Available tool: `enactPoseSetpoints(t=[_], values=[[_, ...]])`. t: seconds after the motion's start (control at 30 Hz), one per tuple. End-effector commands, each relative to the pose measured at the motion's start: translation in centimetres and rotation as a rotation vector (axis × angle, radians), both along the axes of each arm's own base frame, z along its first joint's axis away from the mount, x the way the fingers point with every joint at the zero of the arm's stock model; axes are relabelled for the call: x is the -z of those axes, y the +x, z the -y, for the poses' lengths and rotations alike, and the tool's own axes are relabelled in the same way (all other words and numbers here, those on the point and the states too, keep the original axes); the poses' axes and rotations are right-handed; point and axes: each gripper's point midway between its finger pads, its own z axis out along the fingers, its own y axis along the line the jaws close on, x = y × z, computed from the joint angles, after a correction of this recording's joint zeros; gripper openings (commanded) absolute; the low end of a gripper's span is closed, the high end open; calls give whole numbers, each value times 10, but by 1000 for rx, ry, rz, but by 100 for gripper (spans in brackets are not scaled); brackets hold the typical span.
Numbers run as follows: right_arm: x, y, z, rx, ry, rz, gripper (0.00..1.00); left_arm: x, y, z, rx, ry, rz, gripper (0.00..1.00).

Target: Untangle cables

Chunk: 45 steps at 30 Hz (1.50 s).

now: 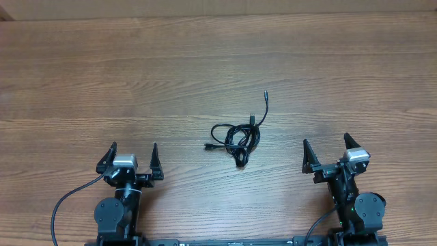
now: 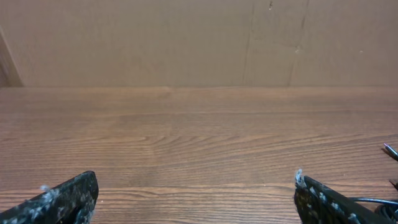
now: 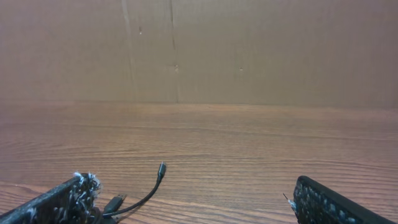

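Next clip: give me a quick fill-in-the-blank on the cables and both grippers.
1. The tangled cables lie on a ____-grain table.
2. The left gripper and right gripper both have jaws ____.
3. The cables are held by ____ gripper.
Missing: wood; open; neither.

On the table (image 1: 205, 55), cables (image 1: 239, 139) between left tool (image 1: 134, 145) and right tool (image 1: 326, 139), slightly ahead of both.
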Motion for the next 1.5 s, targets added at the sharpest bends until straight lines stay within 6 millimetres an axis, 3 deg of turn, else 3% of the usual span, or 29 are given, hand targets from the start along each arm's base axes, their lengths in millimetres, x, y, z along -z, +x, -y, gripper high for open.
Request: enactPoseSetpoints(t=[0.0,1.2,1.47], values=[[2,0,1,8,-1,4,100,1,0,0,-1,22,3,100],[2,0,1,8,-1,4,100,-1,0,0,-1,-8,6,100],[2,0,1,8,-1,4,100,-17,-4,2,7,-8,15,100]])
